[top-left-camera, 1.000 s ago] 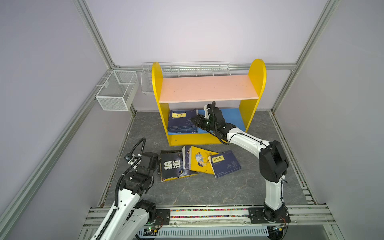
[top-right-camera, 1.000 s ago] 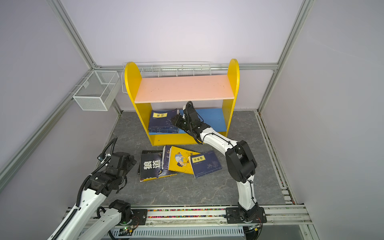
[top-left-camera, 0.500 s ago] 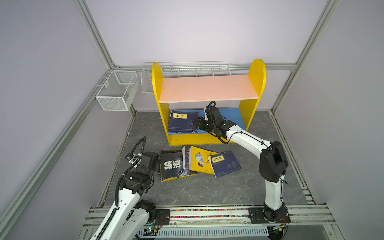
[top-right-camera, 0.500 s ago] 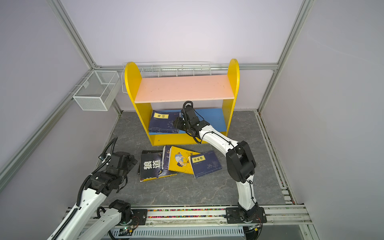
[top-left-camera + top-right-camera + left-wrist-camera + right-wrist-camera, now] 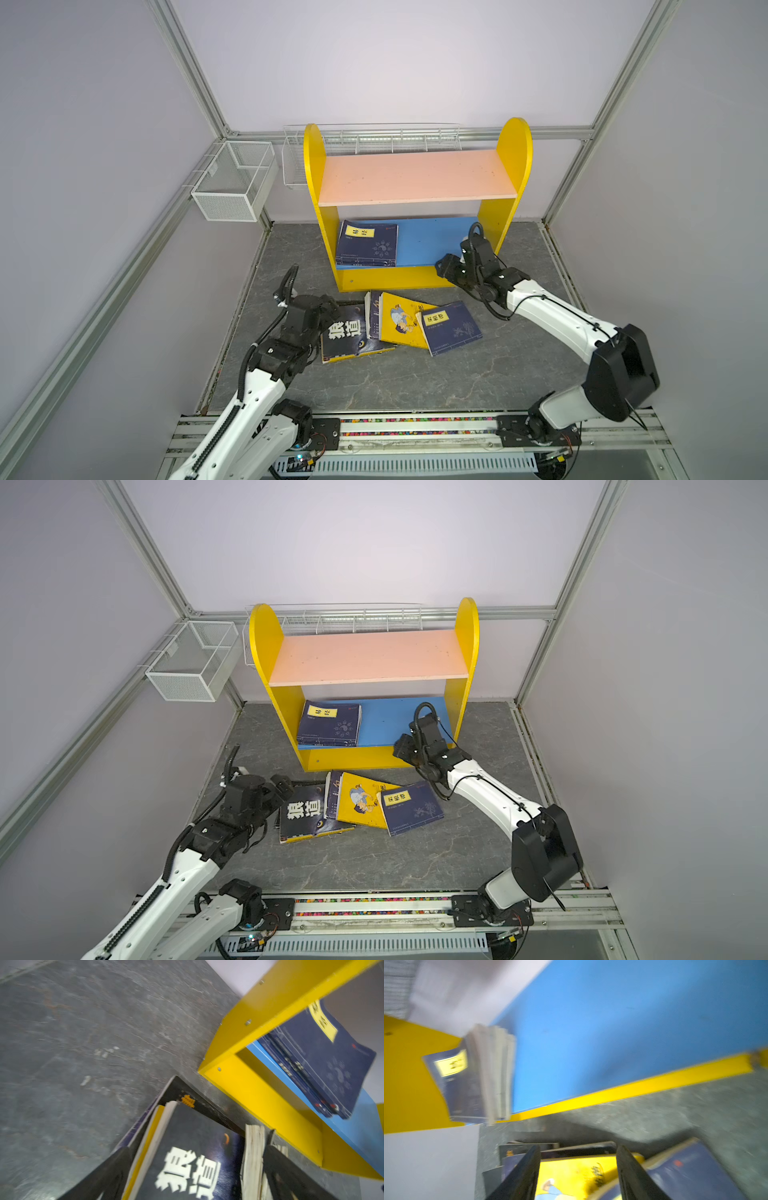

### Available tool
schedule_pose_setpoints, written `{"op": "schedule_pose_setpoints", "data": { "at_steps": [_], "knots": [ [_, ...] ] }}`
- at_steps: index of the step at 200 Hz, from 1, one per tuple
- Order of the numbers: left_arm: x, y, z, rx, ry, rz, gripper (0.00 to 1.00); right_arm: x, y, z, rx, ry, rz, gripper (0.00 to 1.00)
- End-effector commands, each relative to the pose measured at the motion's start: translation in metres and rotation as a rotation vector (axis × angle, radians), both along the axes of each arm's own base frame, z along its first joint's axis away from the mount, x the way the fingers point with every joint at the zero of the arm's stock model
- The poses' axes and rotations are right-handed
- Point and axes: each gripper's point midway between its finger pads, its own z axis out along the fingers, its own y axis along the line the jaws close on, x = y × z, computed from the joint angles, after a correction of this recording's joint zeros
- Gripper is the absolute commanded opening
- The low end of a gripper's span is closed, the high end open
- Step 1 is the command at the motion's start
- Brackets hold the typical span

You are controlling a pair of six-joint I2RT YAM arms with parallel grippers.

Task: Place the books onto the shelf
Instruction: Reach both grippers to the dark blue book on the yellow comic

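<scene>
A: Grey marbled tabletop [image 5: 415, 374], pale walls all round, and our shelf [image 5: 513, 166] stands at the back. Where are our books?

B: We count a navy stack [image 5: 368, 245] lying flat on the blue lower board [image 5: 432, 241], at its left end in both top views. On the tabletop just in front of the shelf, overlapping one another, lie the dark book [image 5: 349, 332] with big white characters, the yellow cartoon book [image 5: 401, 320] and a navy labelled one [image 5: 451, 328].

A: And our fingers?

B: Our left gripper [image 5: 198, 1140] is spread wide over the dark book, a finger toward each side of its cover, gripping nothing. Our right gripper [image 5: 578, 1147] hangs by the shelf's front lip with its fingers partly apart and nothing between them.

A: How do we expect these to handle?

B: We judge them light, thin, floppy paperbacks. Glossy covers may slip and loose pages may fan. We would pinch near the spine, where a book is stiffest, or raise an overhanging corner first, since lying flat they give us little to get under.
</scene>
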Motion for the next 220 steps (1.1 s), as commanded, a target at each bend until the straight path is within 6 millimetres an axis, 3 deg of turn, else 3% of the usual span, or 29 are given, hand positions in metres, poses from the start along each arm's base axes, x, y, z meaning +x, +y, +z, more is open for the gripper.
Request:
{"op": "schedule_pose_setpoints", "data": {
  "at_steps": [1,26,55,83,117,178,209,220],
  "knots": [
    [0.014,-0.046,0.031,-0.01,-0.116,-0.186,0.99,-0.038,-0.037,-0.055,0.024,0.221,-0.14,0.61],
    [0.016,-0.089,0.043,0.018,-0.142,-0.373,1.0,-0.069,-0.066,-0.096,-0.038,0.351,-0.16,0.61],
    [0.007,-0.136,0.04,0.071,-0.117,-0.583,1.0,-0.087,-0.071,-0.124,-0.08,0.434,-0.059,0.59],
    [-0.01,-0.178,0.015,0.145,-0.013,-0.784,1.0,-0.098,-0.076,-0.136,-0.126,0.484,0.026,0.59],
    [-0.031,-0.213,-0.027,0.217,0.163,-0.961,1.0,-0.092,-0.075,-0.133,-0.112,0.482,0.111,0.58],
    [-0.044,-0.237,-0.075,0.205,0.373,-1.068,1.0,-0.096,-0.048,-0.139,-0.063,0.489,0.354,0.55],
    [-0.037,-0.212,-0.103,0.281,0.491,-0.933,1.0,-0.089,-0.008,-0.117,0.015,0.376,0.498,0.54],
    [-0.031,-0.197,-0.11,0.327,0.527,-0.853,1.0,-0.077,0.011,-0.095,0.057,0.294,0.545,0.54]
  ]
}}
